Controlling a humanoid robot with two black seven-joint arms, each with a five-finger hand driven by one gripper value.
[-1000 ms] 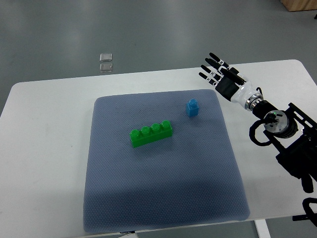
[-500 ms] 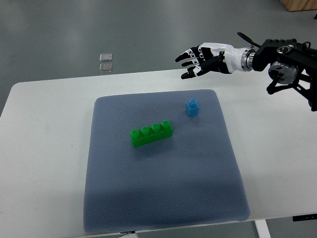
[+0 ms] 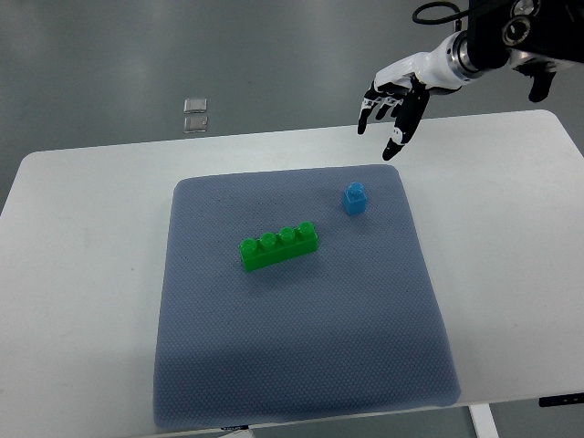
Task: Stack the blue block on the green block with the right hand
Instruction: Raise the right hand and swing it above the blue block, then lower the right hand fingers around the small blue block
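My right hand (image 3: 391, 100) had swung sideways, fingers spread, holding nothing. Blue block (image 3: 355, 197) sat on the mat (image 3: 292, 365), apart from the green block (image 3: 278, 246). Best approach: descend straight, pinch its sides.

A bright green block (image 3: 279, 246) and a light blue block (image 3: 355, 197) sit on a slate-blue mat (image 3: 301, 365) with a fine dotted weave. The desk (image 3: 82, 274) is white; the right hand (image 3: 394, 100) is white with black fingers.

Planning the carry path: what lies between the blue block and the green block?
Only bare mat between blue block and green block, seen in top view.
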